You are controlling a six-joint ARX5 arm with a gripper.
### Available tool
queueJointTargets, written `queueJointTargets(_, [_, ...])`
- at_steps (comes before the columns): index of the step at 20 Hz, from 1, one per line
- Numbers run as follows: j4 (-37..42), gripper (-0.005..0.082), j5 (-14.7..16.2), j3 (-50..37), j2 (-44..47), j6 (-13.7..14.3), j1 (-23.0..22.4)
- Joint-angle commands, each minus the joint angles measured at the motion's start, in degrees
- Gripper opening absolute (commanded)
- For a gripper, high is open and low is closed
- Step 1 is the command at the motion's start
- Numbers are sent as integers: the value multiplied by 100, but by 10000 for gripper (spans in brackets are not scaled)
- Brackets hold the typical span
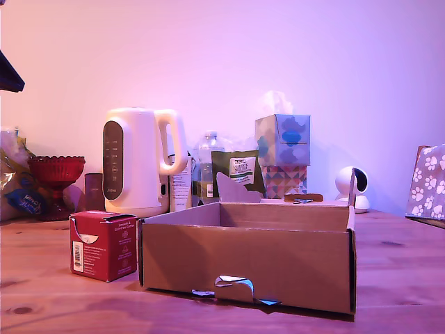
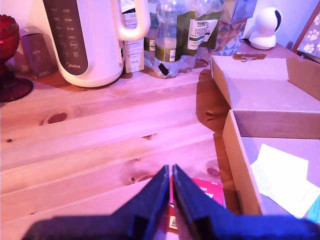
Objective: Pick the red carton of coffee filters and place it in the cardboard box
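Closest to our wrist camera we see the gripper, its two dark fingers pressed together at the tips with only a hairline between them and nothing held. It hangs above the red carton of coffee filters, whose top shows just beyond and beneath the fingertips; we cannot tell whether they touch it.

From the exterior view only a dark part of the gripper shows, at the left edge near the top. That view's nearest thing is the cardboard box, which stands close to the front edge of the wooden table, with a torn tab notch in its near long wall. The carton sits upright on the table just beside the box's short wall on the exterior view's left, a narrow gap between them, its white barcode label facing us. In the wrist view we find white paper lying on the floor of the box.

Farther back, a white electric kettle stands behind the carton, toward the table's rear edge. On the exterior view's left of it we see a red glass goblet. Next to the kettle's handle come a clear plastic bottle and a green Tesco packet, then a tall patterned tissue box. A small white round camera sits near the back edge, on the exterior view's right, and a paw-print bag stands at that view's right edge.
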Motion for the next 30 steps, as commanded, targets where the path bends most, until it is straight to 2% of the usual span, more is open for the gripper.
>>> queueJointTargets(1, [76,-19,138,-116,-9,-50,-4])
queueJointTargets(9, [57,-19,138,-116,-9,-57,-7])
queueJointTargets(11, [24,-19,179,-116,-9,-413,-50])
queueJointTargets(12, [-15,-19,179,-114,-9,-483,-146])
queueJointTargets(14, [-131,-19,74,-114,-4,-1062,-459])
queueJointTargets(15, [-175,-19,-114,-114,24,-1303,-627])
queueJointTargets(16, [-223,-19,-343,-114,44,-1355,-817])
queueJointTargets(18, [-214,-19,-693,-114,188,-1845,-1163])
queueJointTargets(19, [-208,-19,-861,-111,295,-1985,-1320])
queueJointTargets(21, [-190,-19,-1141,-68,562,-2618,-1622])
queueJointTargets(22, [-184,-19,-1305,-35,699,-2889,-1738])
queueJointTargets(23, [-188,-19,-1447,17,868,-2999,-1843])
queueJointTargets(25, [-195,-19,-1742,133,1174,-3591,-1974])
queueJointTargets(27, [-289,-9,-1884,326,1440,-3827,-1989])
queueJointTargets(29, [-420,49,-1923,577,1709,-4146,-1987])
queueJointTargets(30, [-466,157,-1904,723,1849,-4210,-1987])
